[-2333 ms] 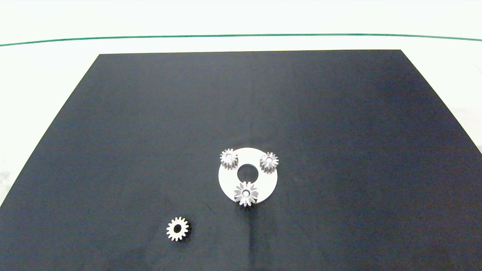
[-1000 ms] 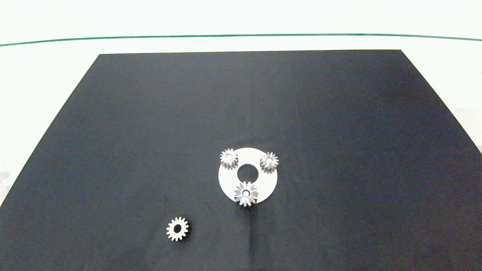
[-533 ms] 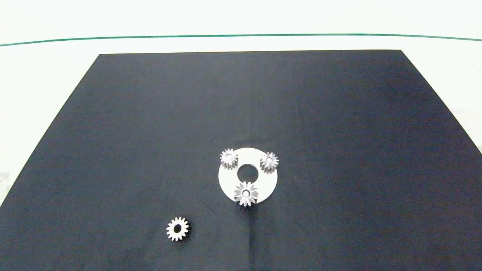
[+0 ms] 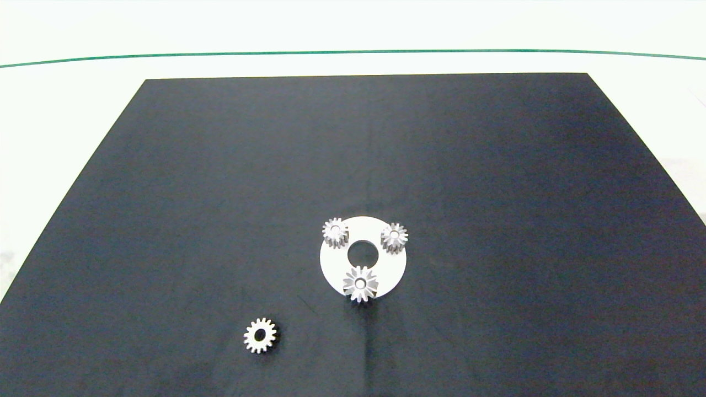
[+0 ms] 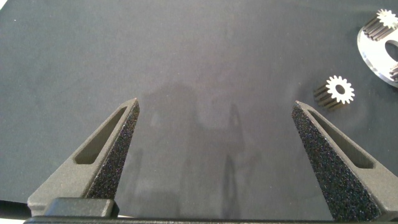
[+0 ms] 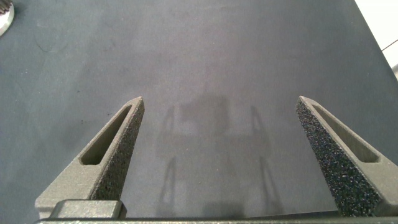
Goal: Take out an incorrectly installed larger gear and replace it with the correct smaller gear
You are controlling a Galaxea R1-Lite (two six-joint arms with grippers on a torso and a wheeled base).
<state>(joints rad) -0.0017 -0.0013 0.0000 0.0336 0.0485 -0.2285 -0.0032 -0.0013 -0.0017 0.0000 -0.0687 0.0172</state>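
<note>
The larger gear [image 4: 360, 284], with long pointed teeth, sits on the near edge of a white ring plate [image 4: 388, 266] in the head view. The smaller gear [image 4: 260, 335] lies flat on the black mat, to the near left of the plate. It shows too in the left wrist view, as the smaller gear [image 5: 339, 91] beside the plate [image 5: 373, 51]. My left gripper [image 5: 216, 103] is open over bare mat, apart from that gear. My right gripper [image 6: 221, 99] is open over bare mat too. Neither arm shows in the head view.
Two other small gears [image 4: 335, 232] [image 4: 394, 237] stand on the plate's far side, flanking its round centre hole [image 4: 363, 253]. The black mat [image 4: 220, 182] covers most of the white table [image 4: 66, 110]. A green line [image 4: 353, 52] crosses the far table.
</note>
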